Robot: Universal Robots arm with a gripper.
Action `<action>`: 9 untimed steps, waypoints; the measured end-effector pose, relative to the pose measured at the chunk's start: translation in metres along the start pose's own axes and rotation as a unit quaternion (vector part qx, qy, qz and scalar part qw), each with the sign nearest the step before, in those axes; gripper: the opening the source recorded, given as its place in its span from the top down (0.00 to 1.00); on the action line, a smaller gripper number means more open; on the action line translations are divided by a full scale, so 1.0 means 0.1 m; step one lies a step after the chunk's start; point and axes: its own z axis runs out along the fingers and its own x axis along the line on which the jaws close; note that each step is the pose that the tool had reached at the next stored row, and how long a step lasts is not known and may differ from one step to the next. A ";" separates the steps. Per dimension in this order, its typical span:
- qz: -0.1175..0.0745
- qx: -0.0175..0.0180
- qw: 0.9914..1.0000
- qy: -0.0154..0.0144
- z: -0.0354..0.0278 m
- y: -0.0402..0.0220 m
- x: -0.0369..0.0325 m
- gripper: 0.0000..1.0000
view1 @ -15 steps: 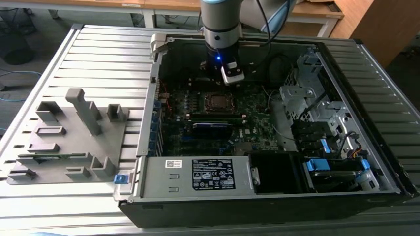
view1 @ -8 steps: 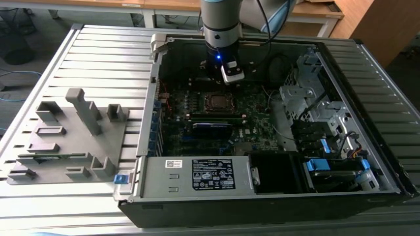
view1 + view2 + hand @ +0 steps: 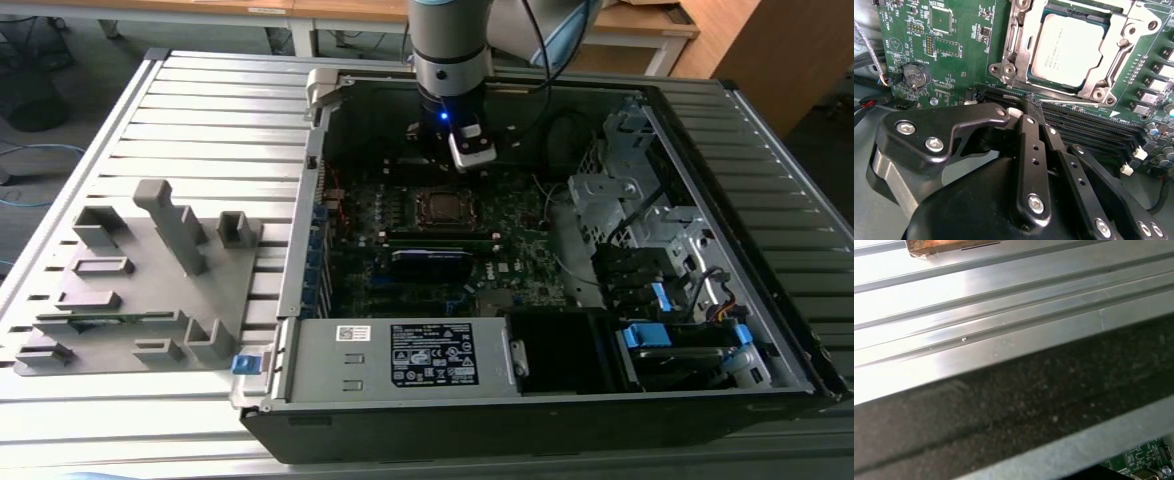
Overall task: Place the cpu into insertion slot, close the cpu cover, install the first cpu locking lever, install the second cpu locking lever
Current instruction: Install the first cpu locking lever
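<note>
Cpu [image 3: 1066,50] flat, face-up under cpu cover [image 3: 1024,45]

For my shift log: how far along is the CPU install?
Done: the cpu sits in the insertion slot, the cpu cover down around it. In hand: nothing; the gripper, shut, hovers over the memory slots. Left: a thin lever rod lies along the slot; latching cannot be told.

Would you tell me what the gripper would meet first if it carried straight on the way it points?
Probably the long black memory slots right ahead of the gripper, beside the cpu cover; a thin metal lever crosses there too, and depth is unclear.
</note>
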 end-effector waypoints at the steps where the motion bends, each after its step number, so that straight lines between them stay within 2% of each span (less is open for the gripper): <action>1: 0.000 0.000 1.000 0.000 0.000 0.000 0.001 0.89; 6: 0.001 -0.003 1.000 -0.001 0.004 -0.001 0.002 0.89; 9: 0.001 -0.004 1.000 -0.003 0.010 -0.002 0.003 0.89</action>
